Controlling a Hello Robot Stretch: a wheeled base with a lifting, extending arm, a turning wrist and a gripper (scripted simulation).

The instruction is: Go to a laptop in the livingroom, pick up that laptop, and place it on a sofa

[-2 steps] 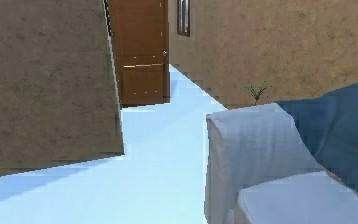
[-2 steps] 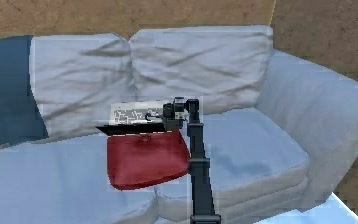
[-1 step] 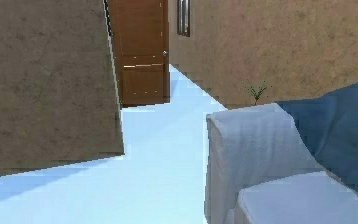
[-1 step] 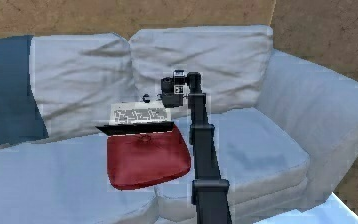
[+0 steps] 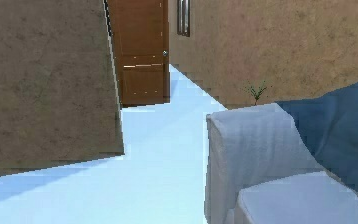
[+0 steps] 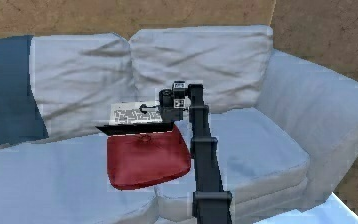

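The laptop (image 6: 139, 142), a grey keyboard above a red cushion, is at the gripper (image 6: 152, 104), over the sofa (image 6: 272, 140) seat near 2 back cushions. I cannot tell whether the jaws grip it.

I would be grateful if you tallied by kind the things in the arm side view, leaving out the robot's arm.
Sofa: 1
Blue throw: 1
Laptop: 1
Red cushion: 1
Total: 4
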